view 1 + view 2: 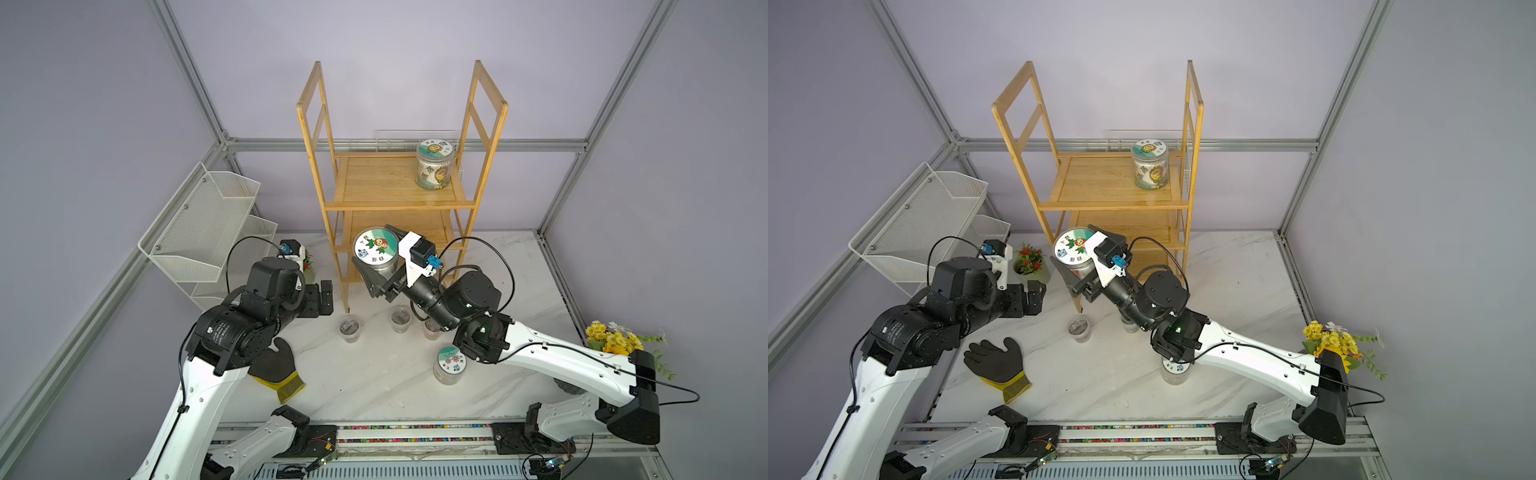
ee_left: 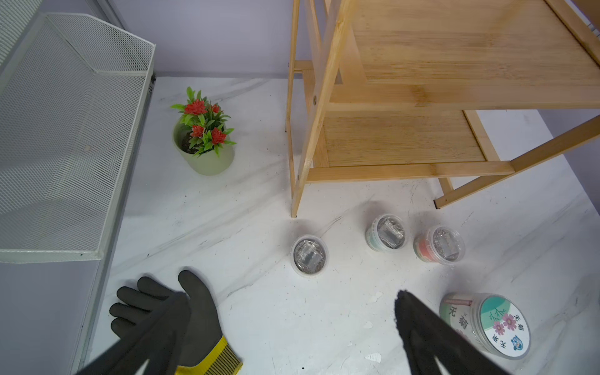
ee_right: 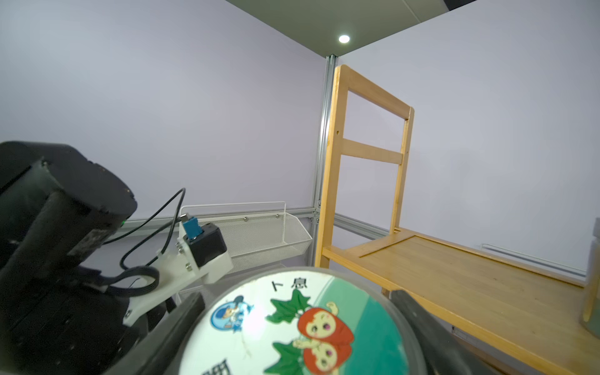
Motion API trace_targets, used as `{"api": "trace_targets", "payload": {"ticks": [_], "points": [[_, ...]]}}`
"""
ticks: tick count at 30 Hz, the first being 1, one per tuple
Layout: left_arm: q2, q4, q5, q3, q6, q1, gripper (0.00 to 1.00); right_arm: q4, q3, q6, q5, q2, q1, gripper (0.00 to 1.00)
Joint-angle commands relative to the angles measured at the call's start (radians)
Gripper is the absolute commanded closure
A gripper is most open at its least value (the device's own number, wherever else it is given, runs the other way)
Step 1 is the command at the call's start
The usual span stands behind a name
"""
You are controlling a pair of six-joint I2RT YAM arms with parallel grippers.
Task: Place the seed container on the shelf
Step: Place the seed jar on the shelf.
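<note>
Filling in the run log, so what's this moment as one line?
right jaws: closed on seed jar, held up near shelf | left jaws: open, empty, over table | shelf top tier: another jar standing

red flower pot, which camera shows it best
The left wrist view: the red flower pot sits whole and close, nothing in front. Both top views show it small and far, partly behind the left arm. The right wrist view misses it.

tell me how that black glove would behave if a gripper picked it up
The glove lies flat on the table, so it would probably droop and fold when lifted. Its knit yellow cuff suggests it is light. The dark coating looks rubbery, so a push may bunch it.
</note>
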State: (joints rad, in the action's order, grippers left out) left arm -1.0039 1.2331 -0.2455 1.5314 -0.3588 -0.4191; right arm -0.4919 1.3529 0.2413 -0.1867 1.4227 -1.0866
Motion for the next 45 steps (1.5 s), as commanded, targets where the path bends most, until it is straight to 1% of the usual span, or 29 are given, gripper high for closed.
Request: {"api": "trace_targets", "payload": {"ticks": [1,17,22,35,40,45], "points": [[0.007,-0.051,0.044,-0.005,-0.018,0.016,0.0,-0.02,0.088,0.022,-0.019,0.023,0.023,0.71],[-0.009,-0.053,0.107,-0.006,-0.02,0.059,0.0,0.001,0.433,0.043,-0.042,0.247,0.115,0.71],[-0.005,-0.057,0.117,-0.014,-0.017,0.064,0.0,0.096,0.587,0.015,-0.031,0.324,0.146,0.71],[-0.025,-0.058,0.129,0.002,-0.014,0.076,0.0,0.324,1.063,-0.017,-0.081,0.593,0.205,0.71],[-0.035,-0.056,0.137,0.009,-0.015,0.082,0.0,0.345,1.145,-0.041,-0.104,0.65,0.233,0.71],[-0.039,-0.063,0.144,0.004,-0.014,0.085,0.0,0.344,1.206,-0.063,-0.094,0.704,0.254,0.71]]}}
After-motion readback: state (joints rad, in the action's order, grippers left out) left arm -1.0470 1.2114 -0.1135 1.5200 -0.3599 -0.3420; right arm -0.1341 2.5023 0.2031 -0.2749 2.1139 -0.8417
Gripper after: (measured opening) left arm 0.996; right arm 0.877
